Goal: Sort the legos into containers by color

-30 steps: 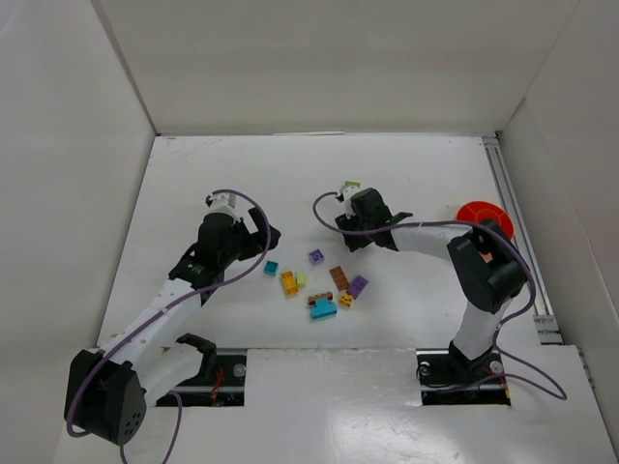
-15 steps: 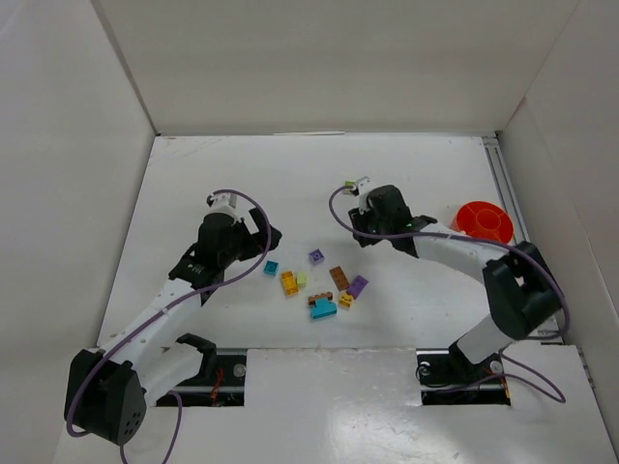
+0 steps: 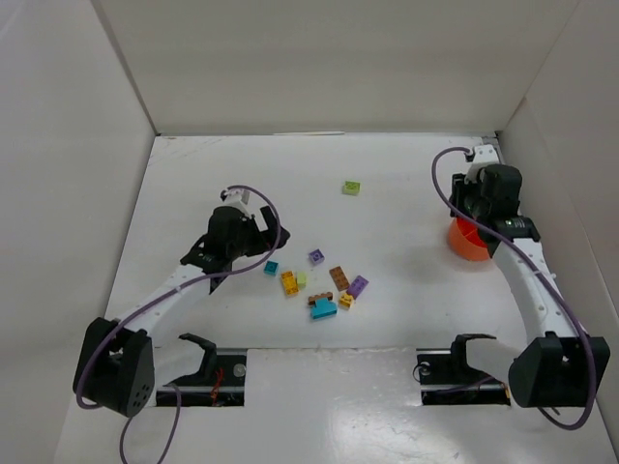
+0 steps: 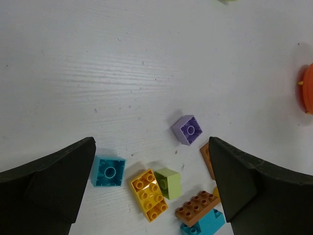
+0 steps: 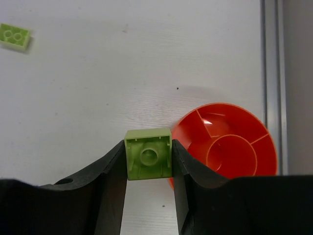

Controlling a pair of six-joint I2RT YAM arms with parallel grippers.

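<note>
My right gripper (image 5: 148,157) is shut on a pale green lego (image 5: 148,154), held just left of the orange container (image 5: 193,129), a round bowl with dividers around a hub. From above, that gripper (image 3: 484,198) hangs over the bowl (image 3: 464,248) at the table's right. My left gripper (image 4: 151,147) is open above the pile of legos: teal (image 4: 108,172), yellow-orange (image 4: 148,193), pale green (image 4: 167,182), purple (image 4: 188,129) and brown (image 4: 196,209). From above, the left gripper (image 3: 259,242) sits just left of that pile (image 3: 314,285).
A flat pale green brick (image 3: 351,187) lies alone toward the back, also in the right wrist view's top left corner (image 5: 14,35). A metal rail (image 3: 513,222) runs along the right edge beside the bowl. White walls enclose the table.
The right arm swung from the table's middle to the right edge with the pale green lego between its jaws, which closed further. The left arm edged toward the pile.
</note>
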